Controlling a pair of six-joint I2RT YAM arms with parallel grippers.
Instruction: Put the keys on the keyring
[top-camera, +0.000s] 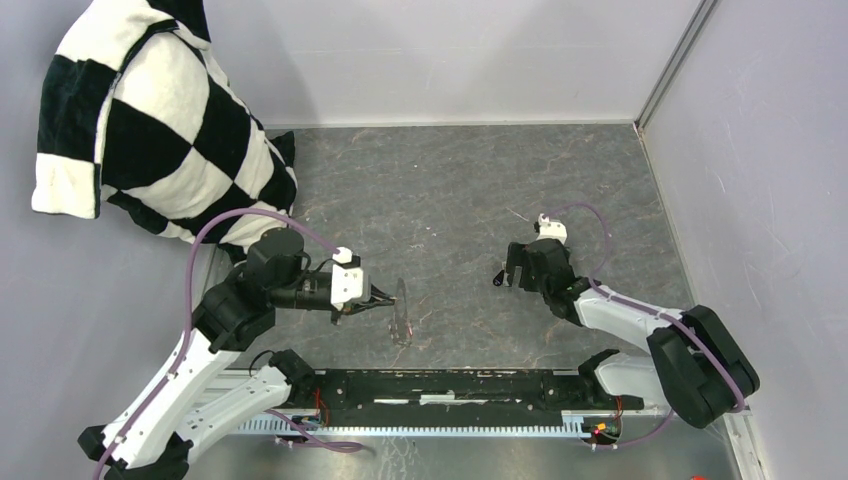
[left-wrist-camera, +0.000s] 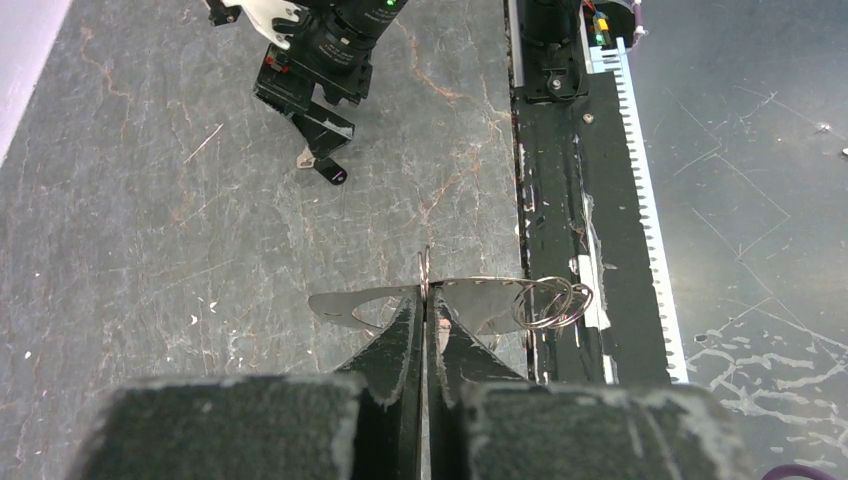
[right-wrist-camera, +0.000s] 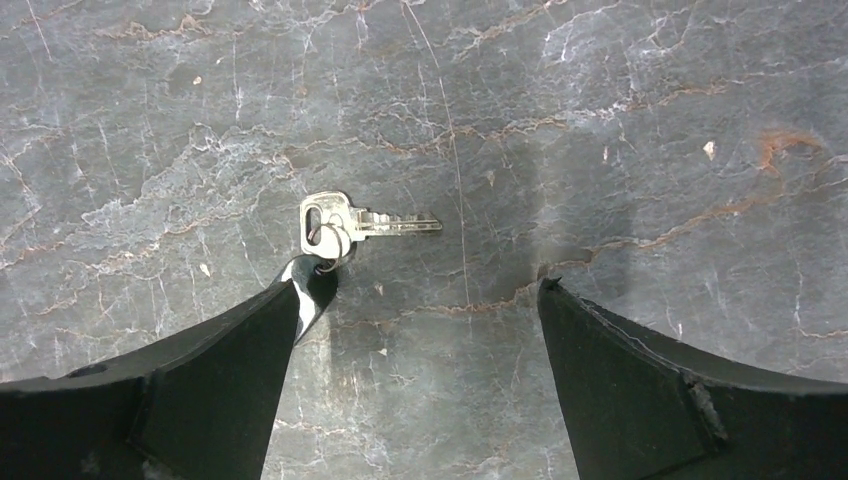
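The table (top-camera: 450, 180) is a dark grey slab veined like marble, scuffed all over with pale scratches and specks. A black mounting rail (top-camera: 450, 385) runs along its near edge. Beyond the right half of the rail, a silver key (right-wrist-camera: 345, 222) lies flat on the stone, with a small split ring (right-wrist-camera: 330, 240) through its head and a black tag (right-wrist-camera: 316, 280) hanging off that. Far back from the rail's left end, a black-and-white checked cushion (top-camera: 150, 120) slumps in the corner against the wall.
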